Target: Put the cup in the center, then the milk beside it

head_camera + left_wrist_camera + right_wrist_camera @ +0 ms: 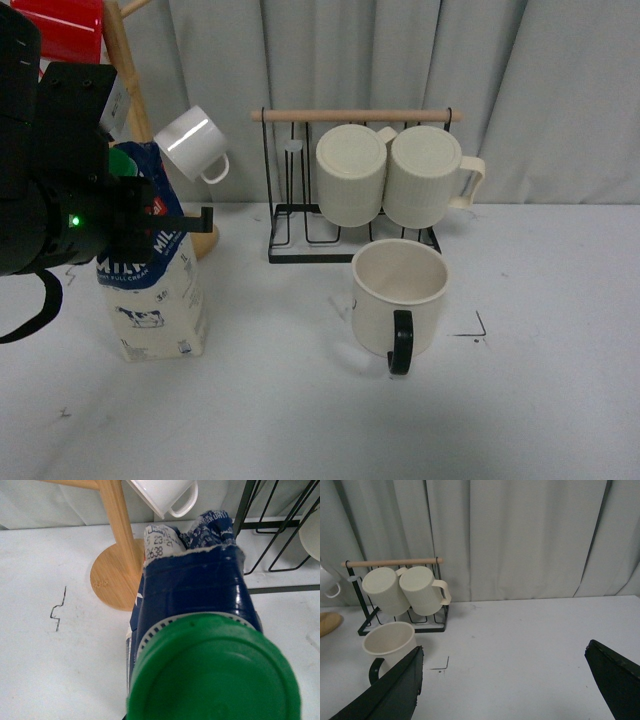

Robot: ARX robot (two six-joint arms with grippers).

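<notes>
Roughly upright milk (160, 295), long axis vertical

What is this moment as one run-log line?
wide cream mug with black handle: upright, mid-table; blue-and-cream milk carton: apart, left of mug; left gripper: at carton top, grip unclear; right gripper: open

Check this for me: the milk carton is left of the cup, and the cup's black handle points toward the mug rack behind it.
Not quite. The front view shows the cup with its black handle pointing toward the robot, away from the mug rack behind it. The milk carton is left of the cup, as you said.
</notes>
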